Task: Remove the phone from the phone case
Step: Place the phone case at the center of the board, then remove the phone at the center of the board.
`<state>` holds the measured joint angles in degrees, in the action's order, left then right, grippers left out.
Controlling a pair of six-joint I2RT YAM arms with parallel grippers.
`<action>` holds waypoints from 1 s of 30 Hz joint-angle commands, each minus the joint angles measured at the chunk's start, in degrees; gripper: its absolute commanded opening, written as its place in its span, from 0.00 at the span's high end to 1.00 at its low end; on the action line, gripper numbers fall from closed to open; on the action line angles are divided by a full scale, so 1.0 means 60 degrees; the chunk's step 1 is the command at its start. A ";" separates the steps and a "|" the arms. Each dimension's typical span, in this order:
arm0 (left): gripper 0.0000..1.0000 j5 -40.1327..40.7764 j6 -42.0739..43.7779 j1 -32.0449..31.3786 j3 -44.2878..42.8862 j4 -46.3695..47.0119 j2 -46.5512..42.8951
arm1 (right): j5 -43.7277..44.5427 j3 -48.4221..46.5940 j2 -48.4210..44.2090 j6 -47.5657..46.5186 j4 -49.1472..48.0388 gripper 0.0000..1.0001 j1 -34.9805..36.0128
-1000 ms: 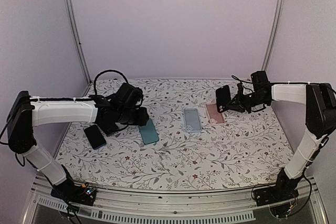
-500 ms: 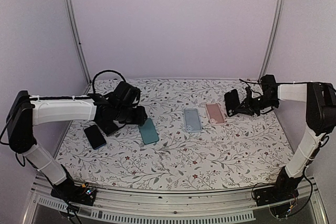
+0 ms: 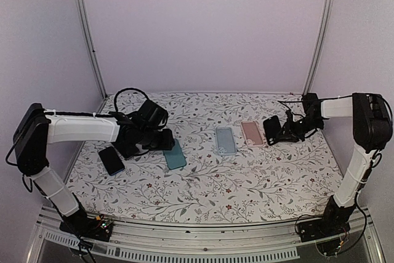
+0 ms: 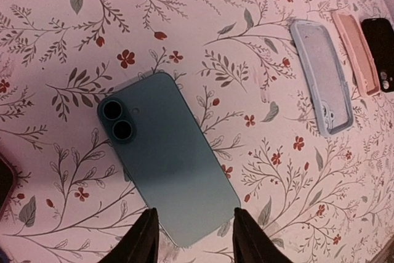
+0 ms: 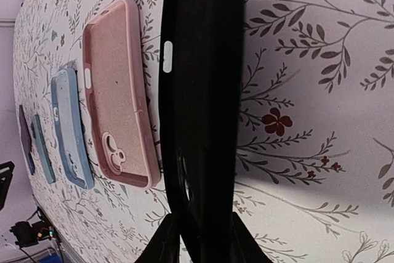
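We see the teal phone (image 4: pixel 166 170) lying flat on the flowery desk (image 3: pixel 203 189), back side up, with its two round camera eyes at the far end. We cannot tell if it has a case on it. The left gripper (image 4: pixel 196 238) is partly open and holds nothing. Its two fingers (image 4: pixel 146 241) stand apart at the near end of the phone, one by each side. The bottom of the wrist picture cuts them off, so we cannot tell if they touch the phone. A dark phone (image 3: pixel 111 159) lies just left of the teal one, and the wrist view shows only a sliver of it at the edge. Over on the right, the right gripper (image 5: pixel 203 241) is opening around a black case (image 5: pixel 200 90) that leans at a slant on the desk. One finger is at each side, no longer tight against the case. Only the tips of those fingers show, and the case is so dark that we can hardly make out its inside. A pink case (image 5: pixel 117 97) lies flat just beside it, open side up, and a clear case (image 4: pixel 321 84) lies flat between the pink case and the teal phone
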<state>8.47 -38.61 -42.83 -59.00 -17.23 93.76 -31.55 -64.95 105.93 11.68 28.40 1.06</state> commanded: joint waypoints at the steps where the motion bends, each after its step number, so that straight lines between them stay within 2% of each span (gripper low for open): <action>1: 0.55 -0.0186 -0.0392 0.0070 -0.0029 -0.0003 0.0282 | 0.0573 -0.0217 0.0128 -0.0245 0.0219 0.70 -0.0030; 4: 0.49 -0.0179 -0.0637 0.0063 -0.0024 -0.0097 0.0409 | 0.0909 -0.0207 0.0050 -0.0248 0.0328 0.62 -0.0033; 12: 0.31 0.0109 -0.1364 0.0034 -0.0533 -0.0827 0.1271 | 0.1367 -0.0032 -0.0614 -0.0107 0.0160 0.24 -0.0016; 17: 0.12 0.0368 -0.1879 -0.0017 -0.0809 -0.1212 0.1627 | 0.1964 0.0134 -0.1214 0.0126 -0.0075 0.02 0.0196; 22: 0.01 0.0577 -0.2411 -0.0143 -0.1251 -0.1698 0.2053 | 0.2559 0.0034 -0.1811 0.0374 -0.0252 0.01 0.0535; 30: 0.01 0.1278 -0.3634 -0.0511 -0.2529 -0.2702 0.2858 | 0.2336 -0.0068 -0.2840 0.0742 -0.0714 0.01 0.1034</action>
<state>12.62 -55.18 -44.53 -69.78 -28.86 108.36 -17.72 -64.49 92.53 14.55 26.55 5.82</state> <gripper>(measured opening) 0.993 0.990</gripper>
